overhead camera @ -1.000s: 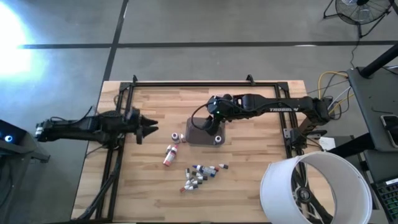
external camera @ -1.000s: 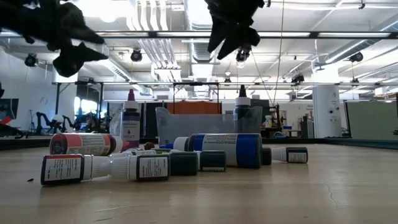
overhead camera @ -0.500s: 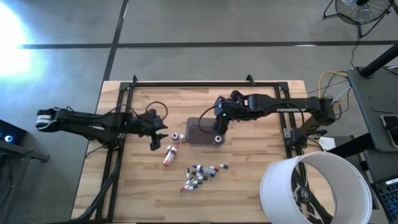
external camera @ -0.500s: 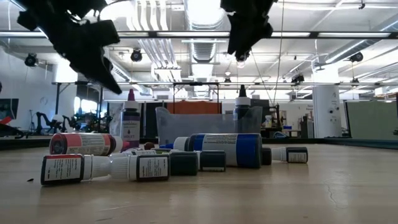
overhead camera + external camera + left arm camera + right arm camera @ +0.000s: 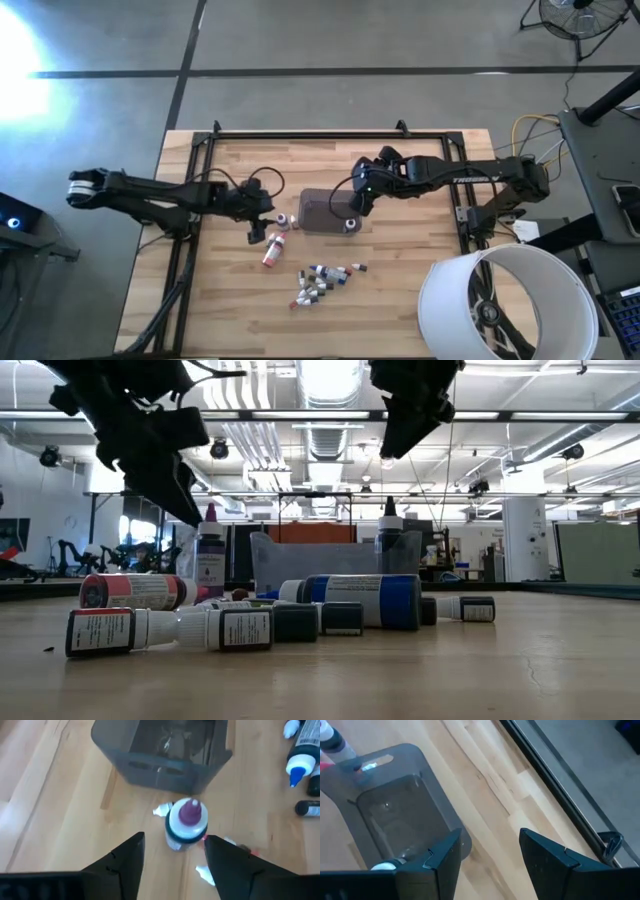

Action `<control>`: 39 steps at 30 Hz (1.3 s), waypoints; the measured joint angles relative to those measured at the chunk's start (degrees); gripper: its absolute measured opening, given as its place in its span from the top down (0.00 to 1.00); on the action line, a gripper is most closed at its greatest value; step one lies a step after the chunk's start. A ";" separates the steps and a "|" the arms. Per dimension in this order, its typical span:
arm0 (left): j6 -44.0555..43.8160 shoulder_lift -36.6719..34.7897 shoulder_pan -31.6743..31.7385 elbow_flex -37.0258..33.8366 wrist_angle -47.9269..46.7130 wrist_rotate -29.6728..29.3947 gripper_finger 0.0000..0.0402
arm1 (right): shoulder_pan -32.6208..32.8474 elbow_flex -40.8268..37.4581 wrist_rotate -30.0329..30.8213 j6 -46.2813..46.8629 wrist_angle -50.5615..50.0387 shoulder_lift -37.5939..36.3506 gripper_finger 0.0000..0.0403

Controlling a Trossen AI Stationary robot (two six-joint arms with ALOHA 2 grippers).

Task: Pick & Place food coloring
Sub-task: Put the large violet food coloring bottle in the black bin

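Movement on the left side is the main change: the left gripper (image 5: 258, 232) is reaching further in across the table than a second ago and is now hanging just over the upright purple-capped bottle (image 5: 186, 822) beside the tray (image 5: 325, 212). Its fingers (image 5: 125, 860) are standing spread, wider than a moment ago, with the bottle showing between them in the left wrist view, apart from both and not yet gripped. In my judgement a pick of this bottle is being set up.

The right gripper (image 5: 359, 203) is drawing back toward the tray's right edge, above the table; its fingers (image 5: 442, 855) are apart and holding nothing. One bottle (image 5: 350, 223) is already standing inside the tray, so placing has begun.

The remaining food coloring is lying on the wood: a red-labelled bottle (image 5: 271, 250) just below the left gripper, and a loose cluster (image 5: 320, 283) nearer the front edge.

Obstructions: the red-labelled bottle and small white bits are lying close to the purple-capped bottle's base, and the tray wall is standing just beyond it. A careless closing could be tipping the upright bottle or nudging its neighbour. A large white open cylinder is standing at the table's front right corner, well clear.
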 joint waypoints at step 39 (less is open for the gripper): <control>5.14 10.55 -0.24 7.84 -2.70 2.17 0.73 | 0.00 -2.44 -0.29 2.43 0.20 -0.57 0.56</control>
